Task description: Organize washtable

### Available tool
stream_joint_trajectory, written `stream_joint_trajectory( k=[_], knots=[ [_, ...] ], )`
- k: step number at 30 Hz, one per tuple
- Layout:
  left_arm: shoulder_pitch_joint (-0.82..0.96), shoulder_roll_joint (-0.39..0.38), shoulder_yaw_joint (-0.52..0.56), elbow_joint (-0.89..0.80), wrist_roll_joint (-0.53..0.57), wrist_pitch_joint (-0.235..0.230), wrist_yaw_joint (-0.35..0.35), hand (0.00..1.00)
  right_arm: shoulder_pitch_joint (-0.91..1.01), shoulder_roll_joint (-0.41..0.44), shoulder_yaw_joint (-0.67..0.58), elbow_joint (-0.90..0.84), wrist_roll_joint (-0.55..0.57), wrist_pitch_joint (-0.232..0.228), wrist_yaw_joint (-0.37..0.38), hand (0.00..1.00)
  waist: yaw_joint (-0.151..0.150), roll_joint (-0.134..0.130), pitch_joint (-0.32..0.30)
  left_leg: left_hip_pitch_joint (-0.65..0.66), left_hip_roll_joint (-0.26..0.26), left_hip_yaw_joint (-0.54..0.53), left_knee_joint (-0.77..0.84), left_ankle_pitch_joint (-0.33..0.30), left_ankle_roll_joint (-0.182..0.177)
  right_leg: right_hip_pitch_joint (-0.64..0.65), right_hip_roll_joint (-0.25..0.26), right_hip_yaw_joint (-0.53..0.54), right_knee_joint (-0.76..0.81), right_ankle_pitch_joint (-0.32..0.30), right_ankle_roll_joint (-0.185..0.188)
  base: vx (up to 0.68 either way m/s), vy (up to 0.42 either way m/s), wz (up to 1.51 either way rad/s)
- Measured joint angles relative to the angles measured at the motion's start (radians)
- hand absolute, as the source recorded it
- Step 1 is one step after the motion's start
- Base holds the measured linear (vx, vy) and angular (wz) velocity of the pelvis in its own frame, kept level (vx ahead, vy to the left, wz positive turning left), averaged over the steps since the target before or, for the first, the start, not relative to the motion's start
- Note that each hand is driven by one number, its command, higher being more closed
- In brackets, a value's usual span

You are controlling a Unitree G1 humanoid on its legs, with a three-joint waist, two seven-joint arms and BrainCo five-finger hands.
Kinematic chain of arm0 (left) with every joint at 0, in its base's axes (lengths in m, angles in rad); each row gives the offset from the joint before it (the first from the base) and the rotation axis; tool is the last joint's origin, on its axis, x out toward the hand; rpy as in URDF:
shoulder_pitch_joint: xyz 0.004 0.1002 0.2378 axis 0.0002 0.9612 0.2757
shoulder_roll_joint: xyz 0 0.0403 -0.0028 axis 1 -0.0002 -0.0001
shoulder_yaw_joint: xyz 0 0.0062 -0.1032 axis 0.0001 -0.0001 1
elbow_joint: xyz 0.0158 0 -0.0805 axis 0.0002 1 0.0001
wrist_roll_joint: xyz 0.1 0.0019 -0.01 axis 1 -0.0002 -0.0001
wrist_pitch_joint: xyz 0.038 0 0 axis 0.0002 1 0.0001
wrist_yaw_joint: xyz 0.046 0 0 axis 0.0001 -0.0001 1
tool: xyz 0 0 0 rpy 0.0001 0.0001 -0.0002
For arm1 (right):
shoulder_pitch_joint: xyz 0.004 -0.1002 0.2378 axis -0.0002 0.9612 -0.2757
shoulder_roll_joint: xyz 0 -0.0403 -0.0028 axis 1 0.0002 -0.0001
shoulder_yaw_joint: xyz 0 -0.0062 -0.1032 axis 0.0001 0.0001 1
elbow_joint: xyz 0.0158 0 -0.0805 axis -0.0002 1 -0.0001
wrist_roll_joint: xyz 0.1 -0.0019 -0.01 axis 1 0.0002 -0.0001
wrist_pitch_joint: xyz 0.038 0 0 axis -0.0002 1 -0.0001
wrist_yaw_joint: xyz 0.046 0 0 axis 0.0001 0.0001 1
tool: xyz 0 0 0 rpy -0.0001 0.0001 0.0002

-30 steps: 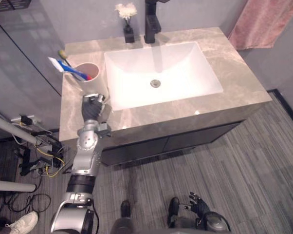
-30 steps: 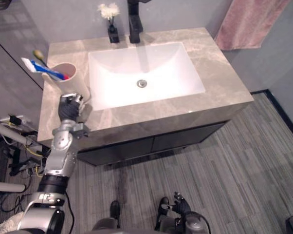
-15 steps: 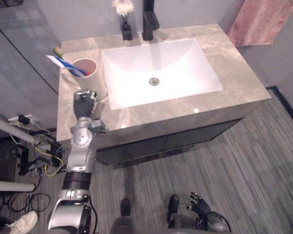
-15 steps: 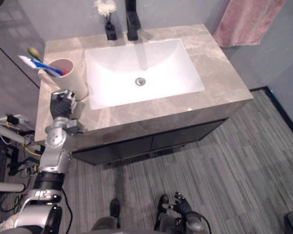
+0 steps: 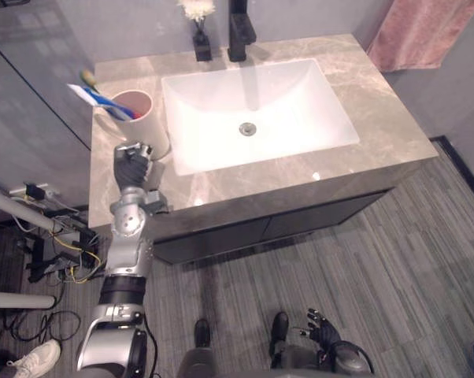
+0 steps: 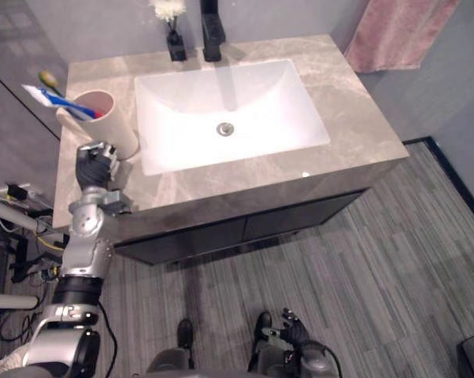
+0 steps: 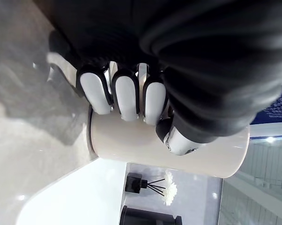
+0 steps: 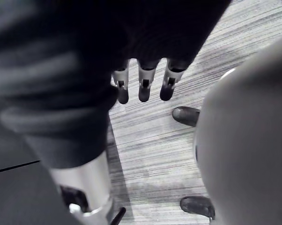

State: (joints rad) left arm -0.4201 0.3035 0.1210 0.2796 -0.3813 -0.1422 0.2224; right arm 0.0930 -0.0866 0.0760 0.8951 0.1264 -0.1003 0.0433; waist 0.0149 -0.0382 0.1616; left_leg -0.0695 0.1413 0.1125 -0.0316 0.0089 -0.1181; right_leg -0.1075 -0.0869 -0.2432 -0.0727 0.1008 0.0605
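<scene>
Where the left arm ends, left hand (image 5: 132, 165): middle left of the frame, over the front-left part of the counter (image 5: 379, 134); fingers curled into a fist, nothing held in them.
Hand to cup: fist just below the cup (image 5: 146, 130) in the head views; the wrist view has the cup's side right past the curled fingers. Touching or not, cannot tell.
Cup: pale, upright, upper left of the frame, on the counter just left of the sink (image 5: 300, 118).
Cup contents: toothbrush (image 5: 88, 77) and a white-and-blue tube (image 5: 83, 94), both leaning out to the left.
Sink: white, rectangular, centre top of the frame.
Top edge: black faucet (image 5: 241, 35); just to its left a small dark vase (image 5: 200, 43) with white flowers.
Upper right: pink towel (image 5: 426, 31) hanging.
Right hand (image 5: 322, 329): bottom of the frame, low over the grey plank floor (image 5: 379, 276); fingers straight and loose.
</scene>
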Motion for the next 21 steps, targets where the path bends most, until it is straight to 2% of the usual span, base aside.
stream_joint_trajectory(
  k=[21],
  knots=[
    [-0.065, 0.043, -0.001, 0.024, 0.001, 0.006, 0.003, 1.0, 0.002, -0.003, 0.001, -0.016, 0.0, -0.001, 0.0, 0.0, 0.001, -0.007, 0.038, -0.007, 0.0, 0.0, 0.01, -0.004, -0.001, -0.004, 0.0, 0.001, 0.001, 0.0, 0.001, 0.0, 0.0, 0.0]
  ],
)
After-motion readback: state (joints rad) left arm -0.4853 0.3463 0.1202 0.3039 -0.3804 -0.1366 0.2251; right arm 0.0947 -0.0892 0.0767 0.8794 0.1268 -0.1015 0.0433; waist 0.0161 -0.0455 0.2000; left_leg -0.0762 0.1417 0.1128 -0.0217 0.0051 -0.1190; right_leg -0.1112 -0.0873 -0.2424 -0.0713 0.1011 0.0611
